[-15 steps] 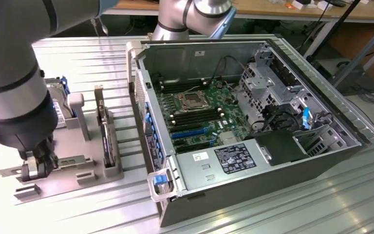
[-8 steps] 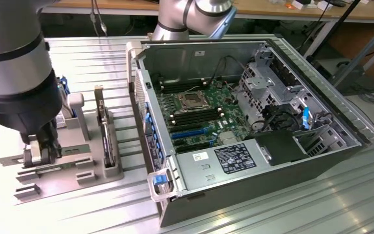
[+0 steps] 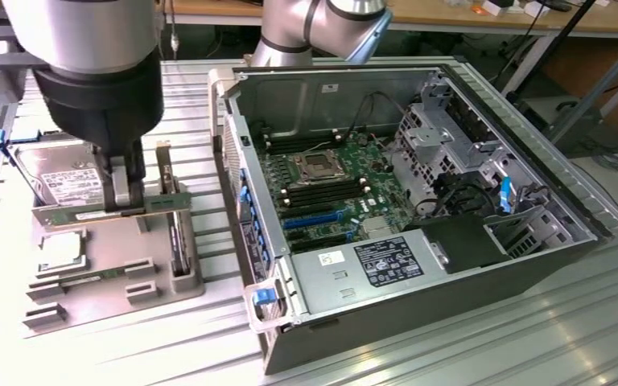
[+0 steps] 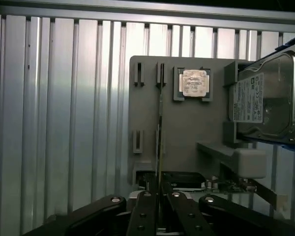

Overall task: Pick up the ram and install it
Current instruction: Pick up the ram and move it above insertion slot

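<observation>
The ram point(image 3: 73, 215) is a slim green stick held level above the grey holder tray point(image 3: 105, 293) at the exterior view's left. My gripper point(image 3: 125, 205) is shut on it near its middle, coming down from above. In the wrist view the ram point(image 4: 160, 137) appears edge-on as a thin line running out from between the black fingers point(image 4: 143, 211) of the gripper point(image 4: 160, 214). The open computer case point(image 3: 524, 257) lies at the exterior view's right, with dark memory slots point(image 3: 325, 193) beside the processor socket point(image 3: 317, 166) on its motherboard.
The tray also carries a silver processor chip point(image 3: 62, 249), a hard drive point(image 3: 67, 181) at its far end, and a dark expansion card point(image 3: 180, 241) standing on edge. Everything rests on a ribbed metal table point(image 3: 502, 338). The case's raised walls surround the motherboard.
</observation>
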